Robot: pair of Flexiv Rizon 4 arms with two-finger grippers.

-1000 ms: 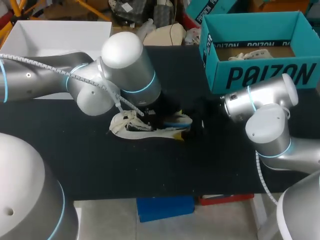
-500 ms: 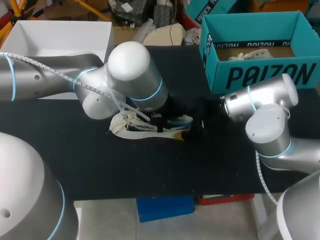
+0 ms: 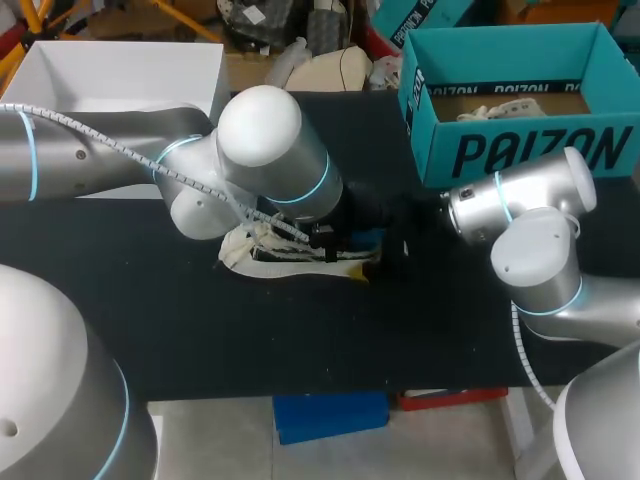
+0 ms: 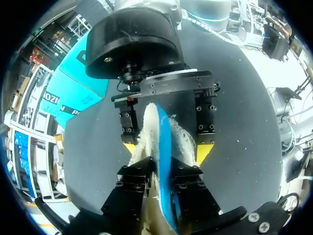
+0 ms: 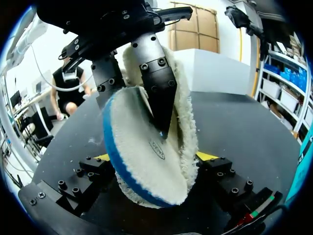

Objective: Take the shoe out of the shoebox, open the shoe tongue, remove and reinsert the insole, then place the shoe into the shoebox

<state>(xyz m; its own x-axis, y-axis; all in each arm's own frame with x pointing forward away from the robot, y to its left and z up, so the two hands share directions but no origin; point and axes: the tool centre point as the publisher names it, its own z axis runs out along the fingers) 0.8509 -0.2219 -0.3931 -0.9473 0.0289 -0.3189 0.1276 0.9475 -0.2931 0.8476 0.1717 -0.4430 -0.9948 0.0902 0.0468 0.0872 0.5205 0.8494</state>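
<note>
Blue-edged white fleece insole (image 5: pixel 142 161): it stands on edge at the heel of the shoe (image 3: pixel 265 255), partly out of it. Our left gripper (image 4: pixel 162 164) has its black fingers clamped on the insole's two faces.

Shoe: pale, standing on its sole on the black table (image 3: pixel 300 340), at the centre of the head view. It is well apart from the teal shoebox (image 3: pixel 520 150) at upper right.

Our right gripper (image 5: pixel 154 156): its yellow tips sit at either side of the fleecy heel and, as far as we can judge, press it from both sides to steady it.

Step in hand: we judge this to be the insole work, though we cannot tell removal from reinsertion. Next move: the left arm should slide the insole along the shoe's length while the right keeps the heel pinned.

Change: over the last second our left arm has shifted rightward across the shoe, hiding more of the insole's blue edge. The shoe and right arm have not moved.
</note>
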